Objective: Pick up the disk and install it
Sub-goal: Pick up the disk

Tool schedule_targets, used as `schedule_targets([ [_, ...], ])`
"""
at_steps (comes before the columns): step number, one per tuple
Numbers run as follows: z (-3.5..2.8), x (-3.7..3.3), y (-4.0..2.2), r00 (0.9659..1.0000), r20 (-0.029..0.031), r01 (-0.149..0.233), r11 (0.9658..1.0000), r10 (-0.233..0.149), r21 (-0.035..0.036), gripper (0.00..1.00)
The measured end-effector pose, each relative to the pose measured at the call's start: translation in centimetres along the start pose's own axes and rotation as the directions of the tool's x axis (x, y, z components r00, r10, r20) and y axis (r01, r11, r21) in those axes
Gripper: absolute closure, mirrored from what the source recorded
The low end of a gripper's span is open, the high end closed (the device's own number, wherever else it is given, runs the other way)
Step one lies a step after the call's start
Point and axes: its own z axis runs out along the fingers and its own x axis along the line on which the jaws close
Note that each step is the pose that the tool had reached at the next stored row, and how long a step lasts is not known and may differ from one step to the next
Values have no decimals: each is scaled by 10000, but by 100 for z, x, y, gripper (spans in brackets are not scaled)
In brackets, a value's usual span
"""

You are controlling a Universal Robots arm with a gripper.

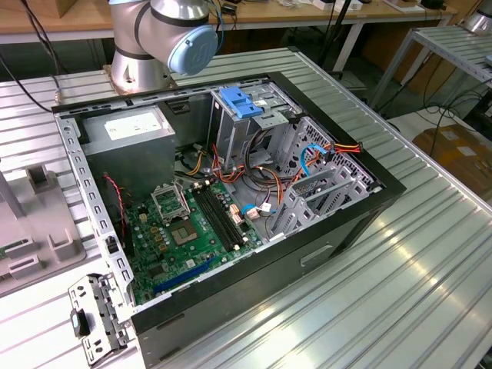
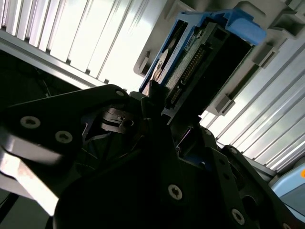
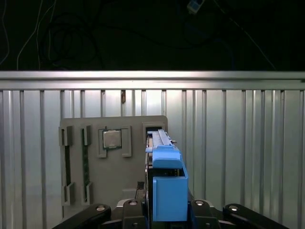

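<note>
Gripper (image 3: pixel 167 212) looks closed down on the disk (image 3: pixel 167 181), so I'd call the pick-up half of this pretty much in hand. In the first wrist view the blue carrier sits edge-on right between my two sides with no gap I can make out, and in the second wrist view the disk (image 2: pixel 200 62) has its connector row facing out and my dark body sits tight up against it. Right behind it is the grey holder tray (image 3: pixel 114 186), the one with a processor chip (image 3: pixel 112 139) sitting in a pocket, lying on the slatted metal table (image 3: pixel 238 143). Honestly can't tell whether the disk has cleared its slot in that tray or is just touching it; the far end lines up with the slot opening. The install half isn't done at all as far as I can judge: in the exterior view the open computer case (image 1: pixel 338 231) sits well apart from where I'm working, with the motherboard (image 1: pixel 192 231) bare, loose cables draped around the metal drive cage (image 1: pixel 323 184), and a light-blue bracket (image 1: pixel 241 102) up near the back. No drive in there that I can spot.
</note>
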Motion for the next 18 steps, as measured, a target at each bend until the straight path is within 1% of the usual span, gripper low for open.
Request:
schedule_targets([
  [18,-119,0,-1,10000,0,0,10000,0,0,64],
])
